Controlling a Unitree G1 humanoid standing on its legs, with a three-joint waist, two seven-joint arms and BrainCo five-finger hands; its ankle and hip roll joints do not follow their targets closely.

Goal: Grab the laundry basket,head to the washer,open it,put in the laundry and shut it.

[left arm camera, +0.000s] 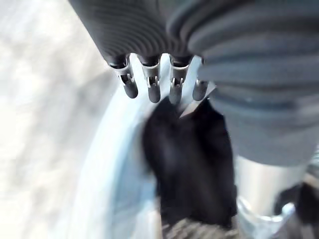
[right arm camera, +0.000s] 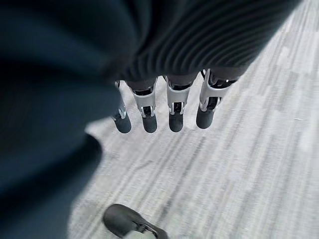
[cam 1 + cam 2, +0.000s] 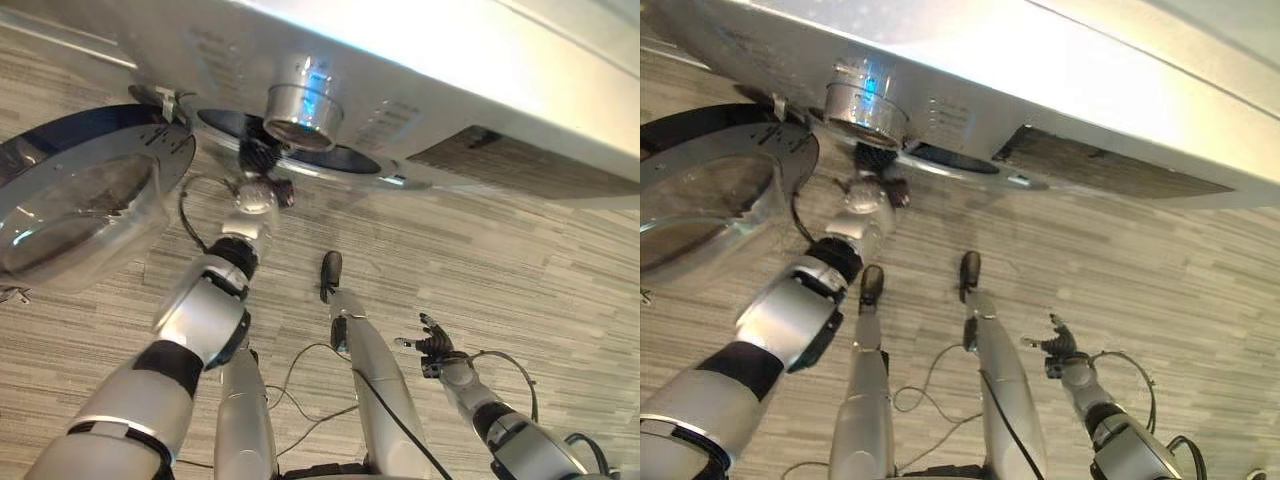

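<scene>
— Where is the washer, and is it open?

— The washer (image 3: 480,90) hangs over me in the head views; its round glass door (image 3: 85,195) is swung wide to the left of the drum opening (image 3: 330,158), with a silver knob (image 3: 303,102) just above that opening.

— And your left hand?

— My left hand (image 3: 258,160) is raised right at the drum opening, just under the knob; the head views cannot tell me what the fingers do; my left wrist view shows my fingers (image 1: 152,89) straight in a row over a dark piece of laundry (image 1: 192,164) at the pale rim; I am not gripping it.

— The right?

— My right hand (image 3: 432,345) hangs low, well away from the washer, over the striped floor (image 2: 259,169); fingers spread, holding nothing.
</scene>
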